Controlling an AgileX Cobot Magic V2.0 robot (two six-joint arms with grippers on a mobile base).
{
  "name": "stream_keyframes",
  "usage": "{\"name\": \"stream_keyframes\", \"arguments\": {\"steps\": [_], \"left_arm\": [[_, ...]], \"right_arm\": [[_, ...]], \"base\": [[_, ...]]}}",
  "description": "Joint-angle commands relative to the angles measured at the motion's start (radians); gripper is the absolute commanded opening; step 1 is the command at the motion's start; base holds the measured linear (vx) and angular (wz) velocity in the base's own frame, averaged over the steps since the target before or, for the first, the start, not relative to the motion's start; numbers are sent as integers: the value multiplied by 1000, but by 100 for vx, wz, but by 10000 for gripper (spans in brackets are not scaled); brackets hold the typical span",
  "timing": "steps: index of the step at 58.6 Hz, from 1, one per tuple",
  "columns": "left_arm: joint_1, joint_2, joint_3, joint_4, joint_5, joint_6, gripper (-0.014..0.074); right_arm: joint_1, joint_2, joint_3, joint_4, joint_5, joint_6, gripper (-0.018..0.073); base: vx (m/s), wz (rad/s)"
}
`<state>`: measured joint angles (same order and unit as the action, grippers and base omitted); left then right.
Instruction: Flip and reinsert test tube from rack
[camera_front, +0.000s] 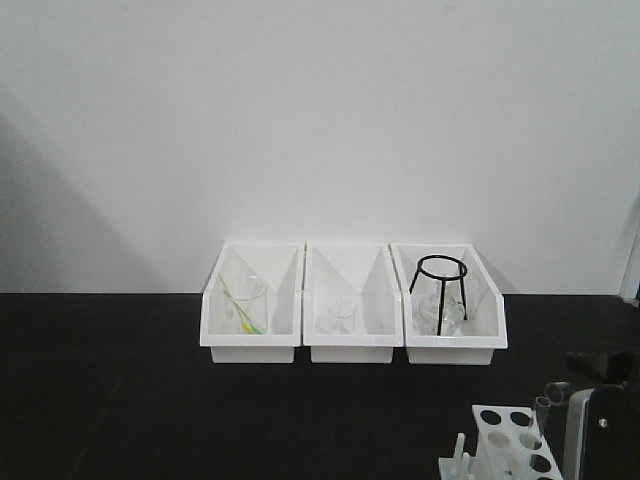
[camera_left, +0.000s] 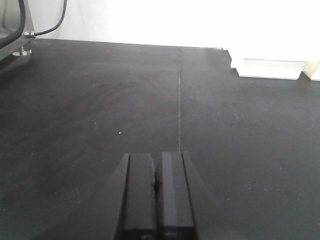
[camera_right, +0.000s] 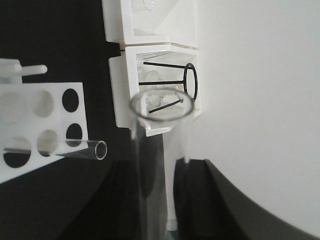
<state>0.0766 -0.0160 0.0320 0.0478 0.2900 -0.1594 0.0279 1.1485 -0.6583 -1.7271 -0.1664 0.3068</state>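
The white rack (camera_front: 497, 417) stands at the table's front right, with short pegs (camera_front: 459, 456) on its left side. In the right wrist view the rack (camera_right: 55, 107) fills the left, and one clear tube (camera_right: 75, 148) sticks out of a hole. A second clear test tube (camera_right: 150, 165) runs between the fingers of my right gripper (camera_right: 160, 165), which is shut on it beside the rack; its open mouth (camera_right: 161, 105) faces the camera. From the front, my right gripper (camera_front: 595, 410) hangs just right of the rack. My left gripper (camera_left: 156, 160) is shut and empty, low over the black table.
Three white open-front bins (camera_front: 352, 352) line the back of the black table. The left one holds a beaker (camera_front: 243, 305), the middle one small glassware, the right one a black wire stand (camera_front: 440, 285). A cable and a metal foot (camera_left: 22, 50) sit far left.
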Motion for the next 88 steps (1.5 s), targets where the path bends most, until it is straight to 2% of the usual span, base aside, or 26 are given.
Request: {"name": "stream_keyframes", "arguments": {"steps": [1, 31, 41, 48, 54, 60, 69, 73, 79, 88], "left_arm": [[-7, -11, 0, -4, -87, 0, -6], [-7, -11, 0, -4, -87, 0, -6], [-7, -11, 0, -4, -87, 0, -6], [-7, -11, 0, -4, -87, 0, -6], [-7, -11, 0, -4, -87, 0, -6], [-7, -11, 0, -4, -87, 0, -6], [-7, -11, 0, -4, -87, 0, -6], [-7, -11, 0, -4, -87, 0, -6], [-7, -11, 0, -4, -87, 0, -6], [-7, -11, 0, -4, -87, 0, -6]], "right_arm": [[-6, -23, -38, 81, 24, 91, -8], [-6, -23, -38, 650, 21, 447, -8], [-6, -23, -37, 854, -23, 588, -8], [-6, -22, -36, 877, -128, 574, -8], [-7, -22, -25, 885, -233, 497, -8], [-7, -22, 23, 998, -282, 453, -8], [-7, 1, 98, 1188, -343, 200, -8], [-7, 27, 116, 1263, -416, 171, -8], [-7, 68, 117, 1255, -483, 161, -8], [-7, 127, 117, 1228, -511, 160, -8]], "base": [[0, 0], [0, 0], [0, 0], [0, 0], [0, 0], [0, 0], [0, 0], [0, 0], [0, 0], [0, 0]]}}
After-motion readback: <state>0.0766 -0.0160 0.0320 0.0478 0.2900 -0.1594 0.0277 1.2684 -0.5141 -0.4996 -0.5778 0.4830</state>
